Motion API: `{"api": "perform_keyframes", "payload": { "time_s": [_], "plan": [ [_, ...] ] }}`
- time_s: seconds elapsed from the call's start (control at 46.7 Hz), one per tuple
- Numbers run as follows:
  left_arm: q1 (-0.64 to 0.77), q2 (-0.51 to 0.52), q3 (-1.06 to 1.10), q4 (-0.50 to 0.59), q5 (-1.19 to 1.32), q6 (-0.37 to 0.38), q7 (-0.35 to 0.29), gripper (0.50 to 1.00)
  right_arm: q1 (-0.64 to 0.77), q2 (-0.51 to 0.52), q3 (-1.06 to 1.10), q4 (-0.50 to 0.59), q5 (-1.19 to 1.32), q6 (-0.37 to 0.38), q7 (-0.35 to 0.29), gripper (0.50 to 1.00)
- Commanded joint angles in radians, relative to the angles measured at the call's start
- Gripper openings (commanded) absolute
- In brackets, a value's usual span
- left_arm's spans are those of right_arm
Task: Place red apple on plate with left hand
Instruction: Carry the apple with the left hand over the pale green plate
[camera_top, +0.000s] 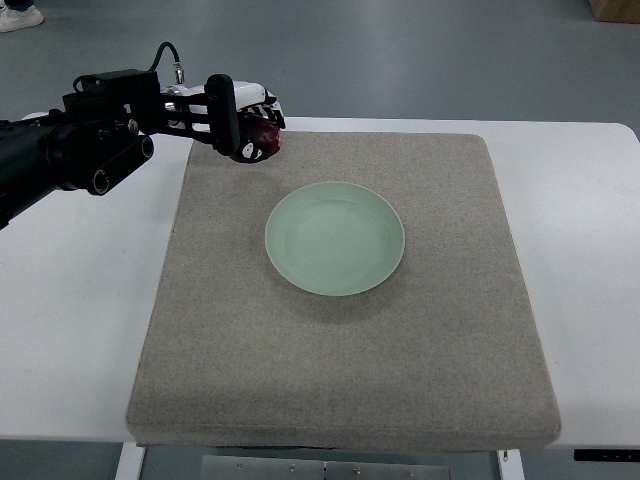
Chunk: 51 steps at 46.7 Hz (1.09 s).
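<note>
Fingers of the left hand (243, 122) clasp the apple (256, 137) at the mat's (340, 380) far corner. Carrying looks underway; next, swing it over the plate (335, 238), toward the robot and rightward of the hand, then release.

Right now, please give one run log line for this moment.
left hand: shut on dark red apple | pale green round plate: empty, on grey felt mat | right hand: not in view

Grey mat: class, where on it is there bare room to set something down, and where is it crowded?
The green plate is empty. The grey mat is bare between the plate and its near edge, and in strips either side of the plate. The far left corner is crowded: the left hand is closed around the red apple there.
</note>
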Motion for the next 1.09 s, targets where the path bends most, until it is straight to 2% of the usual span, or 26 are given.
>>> {"api": "perform_keyframes", "payload": {
  "time_s": [0.0,0.3,0.471,0.729,0.814,1.071],
  "plan": [
    [-0.017,-0.008,-0.029,-0.013,-0.005,0.000,0.000,0.516,0.000,0.000,0.000,0.000,0.000,0.000,-0.001,0.964],
    [-0.031,-0.010,-0.051,-0.238,-0.004,0.003,0.002,0.533,0.000,0.000,0.000,0.000,0.000,0.000,0.001,0.964],
    [-0.026,-0.006,-0.051,-0.318,-0.001,0.002,0.002,0.540,0.000,0.000,0.000,0.000,0.000,0.000,-0.001,0.964],
    [-0.011,-0.013,-0.048,-0.332,0.007,-0.002,0.002,0.548,0.000,0.000,0.000,0.000,0.000,0.000,-0.001,0.964],
    [-0.003,-0.013,-0.048,-0.333,0.002,-0.005,0.002,0.583,0.000,0.000,0.000,0.000,0.000,0.000,0.001,0.964],
    [0.032,-0.013,-0.042,-0.367,0.004,-0.014,0.002,0.585,0.000,0.000,0.000,0.000,0.000,0.000,0.001,0.964]
  ]
}}
